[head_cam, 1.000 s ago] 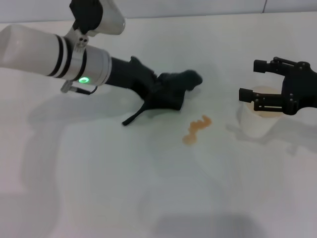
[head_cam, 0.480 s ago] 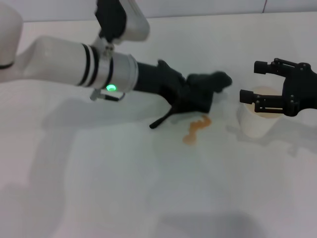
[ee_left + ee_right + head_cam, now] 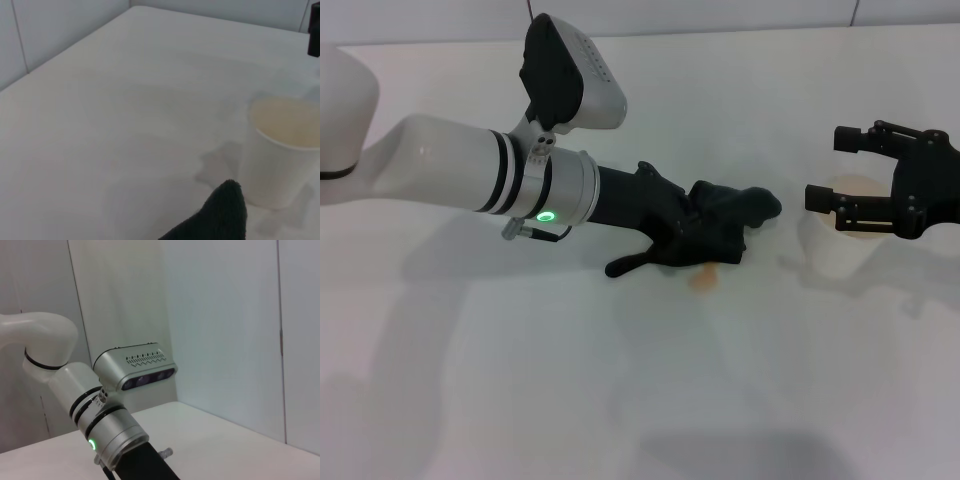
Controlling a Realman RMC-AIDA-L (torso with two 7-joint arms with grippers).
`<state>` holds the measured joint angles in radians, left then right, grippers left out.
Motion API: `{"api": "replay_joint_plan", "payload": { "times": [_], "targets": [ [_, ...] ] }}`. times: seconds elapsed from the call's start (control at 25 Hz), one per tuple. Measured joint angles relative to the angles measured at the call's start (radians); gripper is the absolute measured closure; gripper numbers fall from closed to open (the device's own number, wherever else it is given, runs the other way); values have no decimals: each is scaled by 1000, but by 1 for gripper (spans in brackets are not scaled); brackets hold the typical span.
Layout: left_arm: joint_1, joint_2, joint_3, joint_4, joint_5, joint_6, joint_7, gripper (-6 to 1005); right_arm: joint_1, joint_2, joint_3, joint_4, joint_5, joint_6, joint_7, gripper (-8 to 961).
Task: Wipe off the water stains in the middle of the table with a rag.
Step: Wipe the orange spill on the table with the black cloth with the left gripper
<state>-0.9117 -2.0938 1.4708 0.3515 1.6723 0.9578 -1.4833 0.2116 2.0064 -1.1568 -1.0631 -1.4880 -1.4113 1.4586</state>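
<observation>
From the head view, the left gripper (image 3: 705, 235) is clenched around the rag (image 3: 720, 228) and has carried it rightward and down since a second ago, so the cloth now lies pressed on the table (image 3: 640, 400) over most of the water stains (image 3: 702, 278). Only a small orange-brown edge shows just under the rag's near hem, where a second ago the whole wavy puddle lay bare. That suggests the wipe has begun (a further pass toward the robot looks needed to catch the remainder). The rag's thin tail (image 3: 625, 266) trails behind on the surface. The right gripper (image 3: 830, 170) hangs above the white paper cup (image 3: 840, 250), fingers spread and empty, unmoved.

The left wrist view shows only the rag's dark tip (image 3: 220, 212) close to the cup (image 3: 282, 150), with bare tabletop beyond.

The right wrist view looks back at the left arm (image 3: 107, 432) and its camera housing; no stain is visible there.
</observation>
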Motion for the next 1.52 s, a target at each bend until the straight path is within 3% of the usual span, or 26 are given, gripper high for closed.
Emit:
{"api": "replay_joint_plan", "payload": {
  "times": [0.4,0.92,1.2,1.52],
  "targets": [
    [2,0,124,9,-13,12,-52,928,-1,0,0,0,1,0,-2,91],
    [45,10,133,67,8,135,-102,924,4,2,0,0,2,4,-4,91],
    [46,13,124,68,33,105,-97,922,6,2,0,0,2,4,-4,91],
    [34,31,123,106,69,-23,-91,919,7,2,0,5,2,6,-4,91]
  ]
}}
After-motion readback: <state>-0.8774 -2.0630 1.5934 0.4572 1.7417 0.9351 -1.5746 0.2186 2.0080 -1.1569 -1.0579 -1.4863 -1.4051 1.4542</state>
